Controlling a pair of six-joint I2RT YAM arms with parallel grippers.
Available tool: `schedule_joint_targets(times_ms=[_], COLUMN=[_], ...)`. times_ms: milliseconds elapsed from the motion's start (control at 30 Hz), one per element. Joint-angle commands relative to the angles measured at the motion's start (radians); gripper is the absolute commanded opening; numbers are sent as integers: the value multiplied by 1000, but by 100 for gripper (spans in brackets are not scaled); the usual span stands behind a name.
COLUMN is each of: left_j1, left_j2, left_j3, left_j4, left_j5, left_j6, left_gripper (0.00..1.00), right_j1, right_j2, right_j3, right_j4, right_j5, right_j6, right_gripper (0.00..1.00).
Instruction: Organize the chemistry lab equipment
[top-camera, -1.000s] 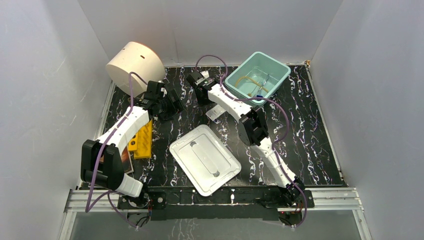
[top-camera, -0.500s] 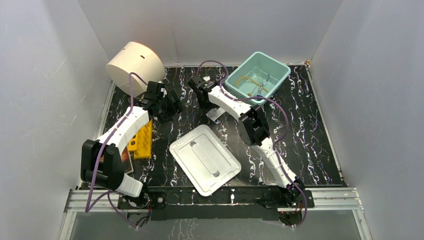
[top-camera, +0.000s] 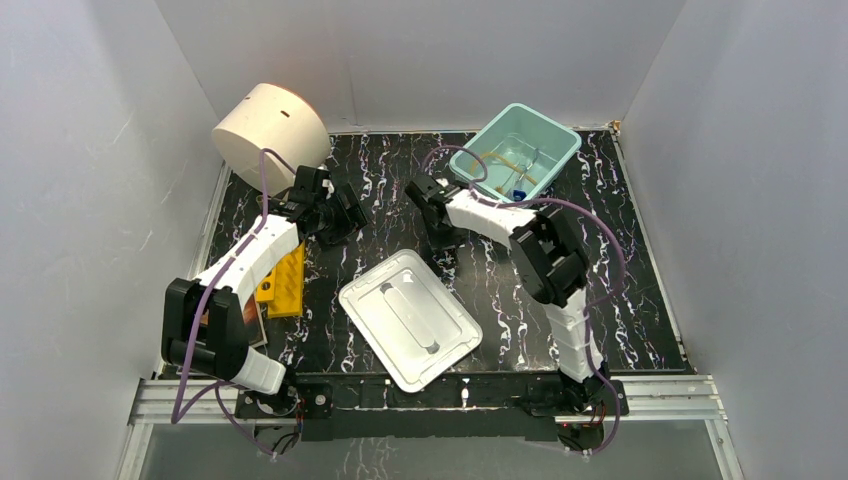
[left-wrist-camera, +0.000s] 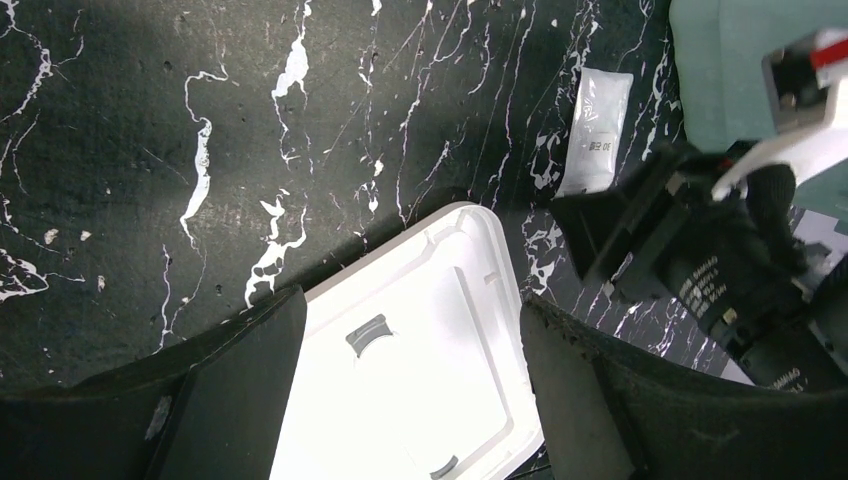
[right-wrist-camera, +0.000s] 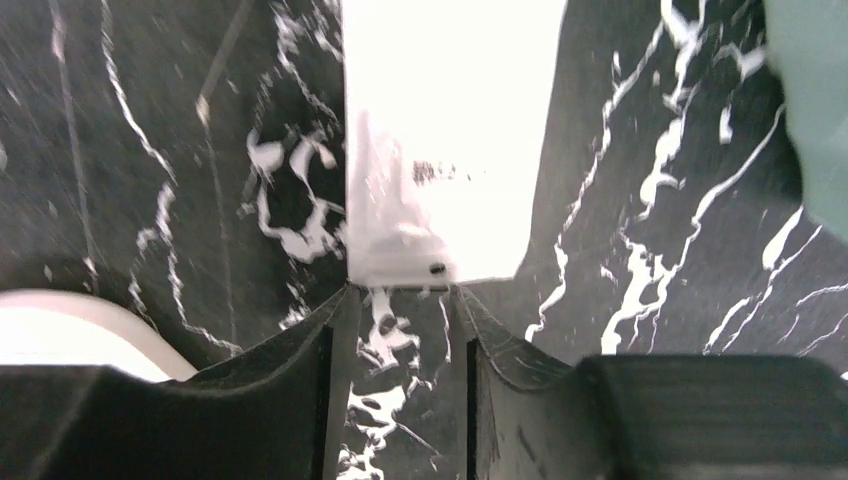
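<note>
Tubing (top-camera: 495, 157) and blue cap (top-camera: 518, 192) lie in teal bin (top-camera: 549, 123); left fingers (left-wrist-camera: 230, 400) spread, right fingers (right-wrist-camera: 290, 352) parted at white packet (right-wrist-camera: 440, 150).

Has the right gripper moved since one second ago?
Yes. In the top view the right gripper shifted down and right: formerly level with the left corner of the teal plastic bin, now below it.

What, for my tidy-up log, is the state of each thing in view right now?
teal bin: open, lid off, tubing and a blue cap inside
white lid: off the bin, lying flat on the table
white packet: flat on the table, not gripped
right gripper: jaws slightly open, tips at the packet's near edge
left gripper: jaws wide open, empty
</note>
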Motion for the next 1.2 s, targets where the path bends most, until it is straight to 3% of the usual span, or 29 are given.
schedule_joint_targets(times_ms=[0, 367, 667, 933, 1167], left_j1=[9, 11, 10, 9, 10], left_j2=[-4, -14, -14, -11, -14], left_j3=[-3, -4, -3, -2, -5], left_j4=[-1, -7, -7, -8, -9], left_j5=[29, 36, 35, 36, 39], left_j6=[4, 1, -4, -6, -5], left_gripper=[77, 77, 77, 77, 77], right_j1=[-21, -81, -98, -100, -112], right_j2=[-152, -176, -100, -128, -135], right_j3=[-163, -153, -108, -191, -242], right_j4=[218, 308, 307, 317, 317], right_j5=[-97, -155, -132, -149, -172], right_j6=[-2, -43, -95, -70, -43], right_gripper=[45, 63, 71, 79, 80])
